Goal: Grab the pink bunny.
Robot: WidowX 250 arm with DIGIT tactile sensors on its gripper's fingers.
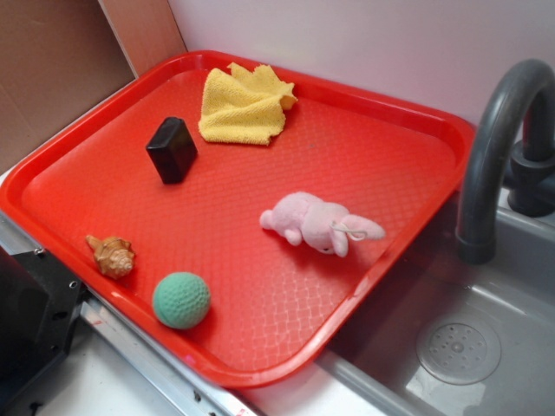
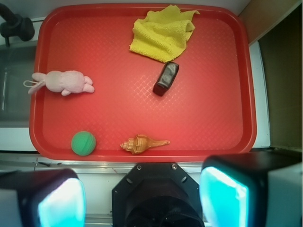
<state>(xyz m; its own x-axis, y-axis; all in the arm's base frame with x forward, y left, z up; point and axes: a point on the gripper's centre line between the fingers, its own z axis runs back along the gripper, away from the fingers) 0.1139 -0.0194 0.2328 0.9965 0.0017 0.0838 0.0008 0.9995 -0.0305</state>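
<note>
While the gripper (image 2: 142,201) hangs back off the tray's near edge with its fingers (image 2: 222,196) spread wide apart and holding nothing, the pink bunny (image 1: 319,223) lies on its side on the red tray (image 1: 364,156), close to the edge by the sink (image 1: 460,347). A green ball (image 1: 181,300), a seashell (image 1: 112,256), a black block (image 1: 172,149) and a yellow cloth (image 1: 244,105) share the tray.

The pale pink bunny (image 1: 317,223) (image 2: 65,82) lies on its side, white loop at its ears
</note>
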